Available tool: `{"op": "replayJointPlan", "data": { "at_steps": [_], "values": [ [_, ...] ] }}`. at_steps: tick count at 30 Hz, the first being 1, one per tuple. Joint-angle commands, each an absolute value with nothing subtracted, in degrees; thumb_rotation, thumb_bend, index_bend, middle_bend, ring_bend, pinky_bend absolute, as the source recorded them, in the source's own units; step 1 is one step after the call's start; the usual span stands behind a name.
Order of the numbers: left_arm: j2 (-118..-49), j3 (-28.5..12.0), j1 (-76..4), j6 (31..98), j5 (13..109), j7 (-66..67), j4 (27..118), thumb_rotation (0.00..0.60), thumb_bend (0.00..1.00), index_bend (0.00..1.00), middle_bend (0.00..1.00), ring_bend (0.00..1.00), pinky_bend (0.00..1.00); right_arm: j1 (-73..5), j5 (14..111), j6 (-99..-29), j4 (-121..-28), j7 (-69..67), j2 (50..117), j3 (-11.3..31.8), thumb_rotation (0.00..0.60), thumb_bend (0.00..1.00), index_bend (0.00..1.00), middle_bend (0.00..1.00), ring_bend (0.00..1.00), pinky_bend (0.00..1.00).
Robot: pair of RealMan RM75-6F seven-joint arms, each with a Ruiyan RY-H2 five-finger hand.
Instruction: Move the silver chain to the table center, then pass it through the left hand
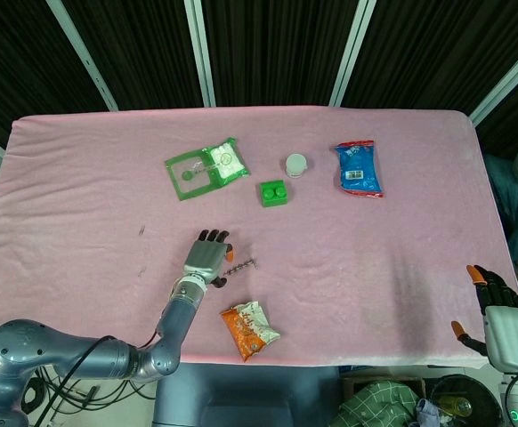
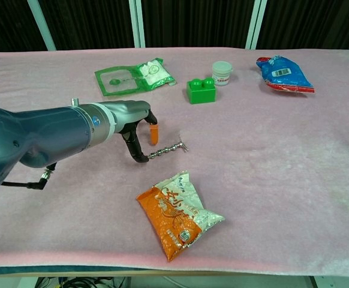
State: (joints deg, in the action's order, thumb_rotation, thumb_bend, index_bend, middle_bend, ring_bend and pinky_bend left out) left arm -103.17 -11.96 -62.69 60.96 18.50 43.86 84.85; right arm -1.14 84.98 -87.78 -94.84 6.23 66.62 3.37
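Only the head view shows the right robot hand (image 1: 490,307).

On the pink tablecloth (image 1: 392,258): orange crinkled snack packet (image 1: 249,328) near front edge; green plastic building brick (image 1: 273,192); small white lidded jar (image 1: 295,165); blue snack bag (image 1: 359,168); green-and-white flat packet (image 1: 206,167).

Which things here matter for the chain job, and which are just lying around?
Job: silver chain; left hand, its fingers spread at the chain's near end.
Lying about: orange snack packet, green brick, white cup, blue packet, green pouch.
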Motion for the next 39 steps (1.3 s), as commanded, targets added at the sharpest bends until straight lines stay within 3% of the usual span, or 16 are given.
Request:
{"op": "replayJointPlan", "data": {
  "at_steps": [1, 39],
  "values": [
    [-103.39, -11.77, -62.37, 61.5, 19.19, 43.78, 85.24, 0.6, 0.26, 0.4, 0.08, 0.0, 0.0, -1.11, 84.85, -87.79, -94.75, 6.22, 66.6, 3.43, 0.6, 0.15, 0.05, 0.07, 0.09, 0.21],
    [-111.27, -12.08, -59.0, 62.94, 31.42, 41.27, 73.24, 0.6, 0.26, 0.39, 0.07, 0.0, 0.0, -1.19, 84.39, -87.29, -94.49, 4.23, 66.55, 3.89, 0.6, 0.15, 0.05, 0.07, 0.09, 0.21]
  ]
}}
